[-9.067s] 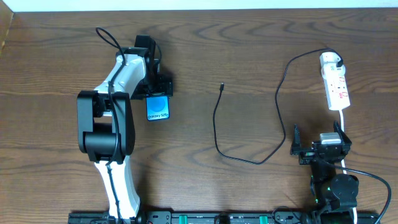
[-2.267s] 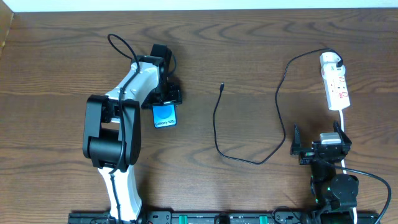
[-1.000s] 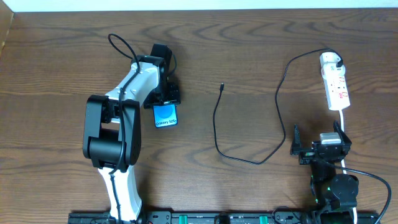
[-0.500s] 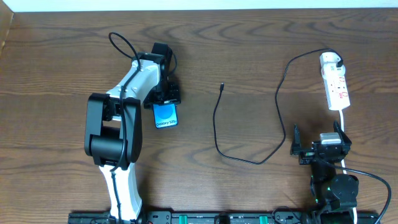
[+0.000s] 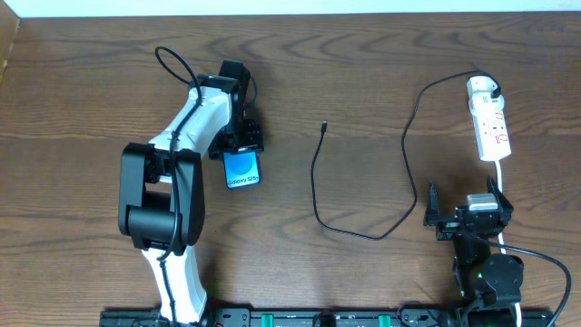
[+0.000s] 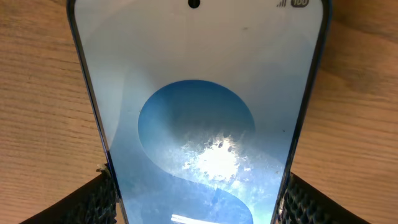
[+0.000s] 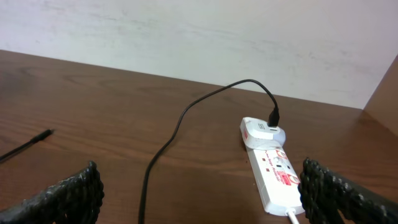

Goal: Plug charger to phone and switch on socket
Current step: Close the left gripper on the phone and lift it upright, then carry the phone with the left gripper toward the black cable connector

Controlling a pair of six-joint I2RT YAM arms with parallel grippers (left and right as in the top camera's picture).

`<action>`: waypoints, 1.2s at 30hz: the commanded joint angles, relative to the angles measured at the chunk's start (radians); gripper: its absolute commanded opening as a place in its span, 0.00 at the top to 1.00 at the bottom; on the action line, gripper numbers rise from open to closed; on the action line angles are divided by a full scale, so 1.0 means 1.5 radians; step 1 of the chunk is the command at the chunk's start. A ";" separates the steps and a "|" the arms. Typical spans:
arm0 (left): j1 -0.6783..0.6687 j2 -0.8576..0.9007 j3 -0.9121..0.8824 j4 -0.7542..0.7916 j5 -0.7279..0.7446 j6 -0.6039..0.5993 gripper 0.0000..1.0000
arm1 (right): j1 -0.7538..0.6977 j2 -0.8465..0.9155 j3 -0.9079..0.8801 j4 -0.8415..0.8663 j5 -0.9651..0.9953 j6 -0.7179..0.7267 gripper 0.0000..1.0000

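The phone (image 5: 242, 170) lies face up on the table, its blue screen lit, left of centre. My left gripper (image 5: 241, 145) is shut on it; in the left wrist view the phone (image 6: 196, 106) fills the frame and both fingers (image 6: 93, 202) press its long edges. The charger cable (image 5: 314, 186) loops across the table, with its loose tip (image 5: 324, 125) right of the phone and its white adapter (image 5: 481, 86) plugged into the socket (image 5: 493, 127). My right gripper (image 5: 463, 195) stands open in front of the socket (image 7: 273, 177), holding nothing.
The socket's white cord (image 5: 505, 195) runs toward the front past the right arm. Bare wooden table (image 5: 363, 73) lies between the phone and the cable tip. A rail (image 5: 309, 318) runs along the front edge.
Since the oldest frame the left gripper has moved the phone a little to the right and toward the front. Over the last second only the left arm's elbow has shifted slightly.
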 commanded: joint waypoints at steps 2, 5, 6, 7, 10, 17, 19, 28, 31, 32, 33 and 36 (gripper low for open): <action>-0.001 -0.024 -0.001 -0.006 0.038 -0.001 0.31 | 0.005 -0.004 -0.003 -0.001 0.005 -0.005 0.01; -0.001 -0.024 -0.001 -0.006 0.069 -0.001 0.31 | 0.005 -0.004 -0.003 -0.001 0.005 -0.005 0.01; -0.001 -0.025 -0.001 -0.006 0.077 -0.001 0.31 | 0.005 -0.004 -0.003 -0.001 0.005 -0.005 0.01; -0.001 -0.025 -0.001 -0.006 0.084 -0.001 0.31 | 0.005 -0.004 -0.003 -0.001 0.005 -0.005 0.01; -0.001 -0.025 -0.001 -0.005 0.107 0.000 0.31 | 0.005 -0.004 -0.003 -0.001 0.005 -0.005 0.01; -0.001 -0.025 -0.001 -0.002 0.156 0.002 0.31 | 0.005 -0.004 -0.003 -0.001 0.005 -0.005 0.01; -0.001 -0.025 -0.001 -0.001 0.172 0.002 0.31 | 0.005 -0.004 -0.003 -0.001 0.005 -0.005 0.01; 0.003 -0.025 0.000 -0.001 0.249 0.014 0.31 | 0.005 -0.004 -0.003 -0.001 0.005 -0.005 0.01; 0.009 -0.025 0.000 -0.001 0.274 0.014 0.31 | 0.005 -0.004 -0.003 -0.001 0.005 -0.005 0.01; 0.013 -0.025 0.001 -0.001 0.283 0.014 0.31 | 0.005 -0.004 -0.003 -0.001 0.005 -0.005 0.01; 0.016 -0.025 0.001 -0.001 0.289 0.014 0.31 | 0.005 -0.004 -0.003 -0.001 0.005 -0.005 0.01; 0.030 -0.025 0.001 0.000 0.314 0.014 0.32 | 0.005 -0.004 -0.003 -0.001 0.005 -0.005 0.01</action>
